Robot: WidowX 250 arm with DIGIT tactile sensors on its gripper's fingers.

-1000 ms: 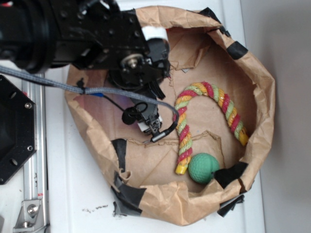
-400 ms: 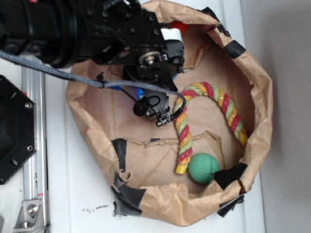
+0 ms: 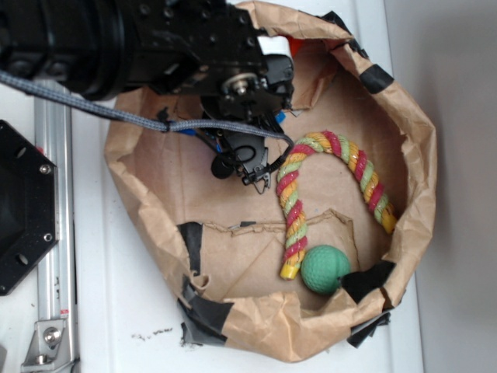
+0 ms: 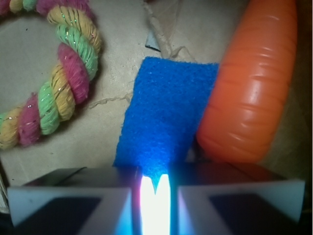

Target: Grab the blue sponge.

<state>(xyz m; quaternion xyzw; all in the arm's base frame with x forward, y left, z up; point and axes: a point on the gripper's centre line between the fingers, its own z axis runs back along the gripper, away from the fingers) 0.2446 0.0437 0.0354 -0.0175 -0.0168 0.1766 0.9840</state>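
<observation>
The blue sponge (image 4: pixel 166 112) lies on the brown paper, its long side touching an orange toy carrot (image 4: pixel 254 88). Its near end runs in between my gripper (image 4: pixel 155 196) fingers, which stand close together and leave a narrow gap. In the exterior view the black gripper (image 3: pixel 245 167) hangs over the upper left of the paper bag. Only slivers of the blue sponge (image 3: pixel 223 144) show beneath it, the rest hidden by the arm.
A torn brown paper bag (image 3: pixel 419 155) with black tape patches walls in the area. A striped rope toy (image 3: pixel 342 155) curves through the middle, and a green ball (image 3: pixel 324 268) rests at its lower end. The carrot tip (image 3: pixel 286 39) peeks out by the bag's top rim.
The arm has shifted up and to the right inside the bag, nearer the rope toy's bend. Blue still shows beneath the gripper.
</observation>
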